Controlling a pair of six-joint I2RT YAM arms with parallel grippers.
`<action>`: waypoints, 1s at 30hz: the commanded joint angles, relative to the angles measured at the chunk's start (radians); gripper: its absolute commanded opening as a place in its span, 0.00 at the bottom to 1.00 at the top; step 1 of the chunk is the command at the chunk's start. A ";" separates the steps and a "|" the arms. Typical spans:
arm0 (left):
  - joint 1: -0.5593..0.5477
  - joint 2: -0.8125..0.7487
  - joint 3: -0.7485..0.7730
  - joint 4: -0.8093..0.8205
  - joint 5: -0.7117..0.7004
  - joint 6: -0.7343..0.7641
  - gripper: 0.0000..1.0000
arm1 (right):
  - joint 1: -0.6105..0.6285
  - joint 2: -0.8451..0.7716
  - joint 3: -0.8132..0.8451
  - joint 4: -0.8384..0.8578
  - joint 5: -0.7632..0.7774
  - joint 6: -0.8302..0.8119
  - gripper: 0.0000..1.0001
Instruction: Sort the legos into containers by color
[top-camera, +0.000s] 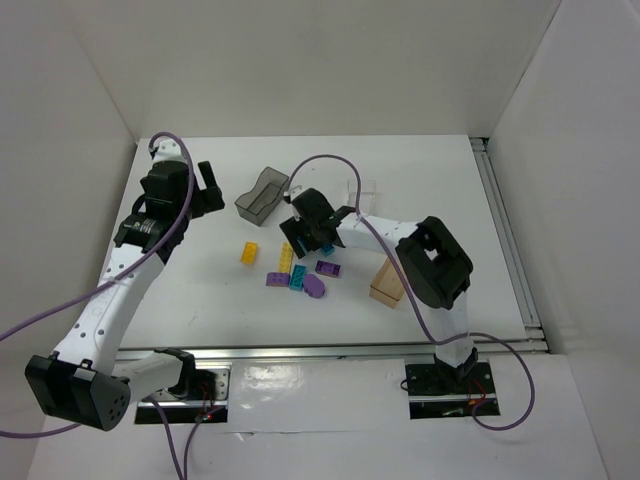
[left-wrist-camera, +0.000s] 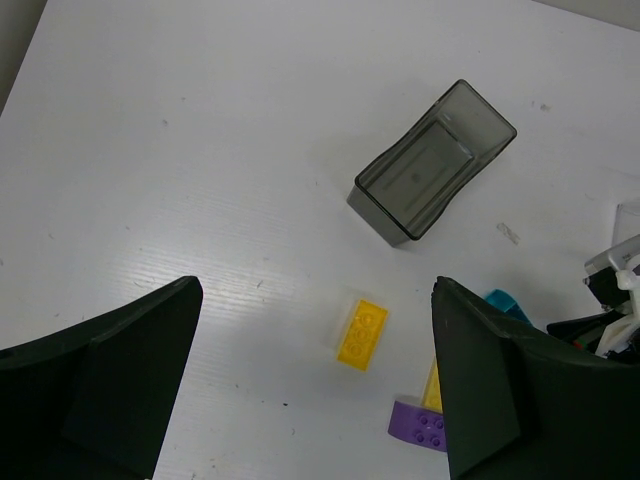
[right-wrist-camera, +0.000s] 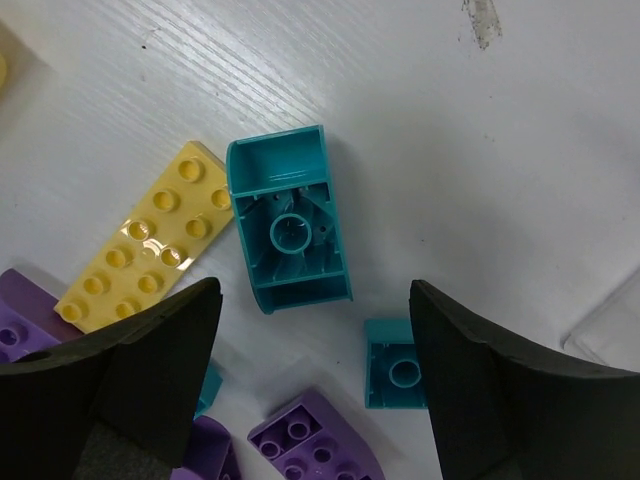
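Observation:
Loose legos lie mid-table: a yellow brick (top-camera: 249, 252), a yellow plate (top-camera: 286, 256), purple bricks (top-camera: 277, 279) and a teal brick (top-camera: 298, 277). My right gripper (top-camera: 308, 238) hovers low over them, open. In its wrist view an upturned teal brick (right-wrist-camera: 290, 225) and a small teal brick (right-wrist-camera: 397, 365) lie between the fingers of the right gripper (right-wrist-camera: 315, 290), touching neither. My left gripper (top-camera: 205, 190) is open and raised at the left; in its wrist view the left gripper (left-wrist-camera: 316, 284) frames the yellow brick (left-wrist-camera: 362, 334). The dark grey container (top-camera: 262, 195) is empty.
A clear container (top-camera: 362, 190) stands behind my right arm and an amber-peach container (top-camera: 388, 282) beside its forearm. White walls enclose the table on three sides. A metal rail (top-camera: 510, 240) runs along the right edge. The purple bricks (right-wrist-camera: 305, 440) lie near the right gripper.

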 joint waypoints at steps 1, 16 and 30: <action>0.006 -0.024 -0.007 0.013 0.011 -0.010 0.99 | 0.000 0.004 0.056 0.046 0.015 -0.021 0.81; 0.006 -0.033 -0.007 0.003 0.002 -0.010 0.99 | 0.000 0.090 0.138 0.026 0.015 -0.021 0.54; 0.015 -0.022 0.002 0.003 0.006 -0.001 0.99 | -0.035 -0.127 0.087 0.032 0.179 0.073 0.35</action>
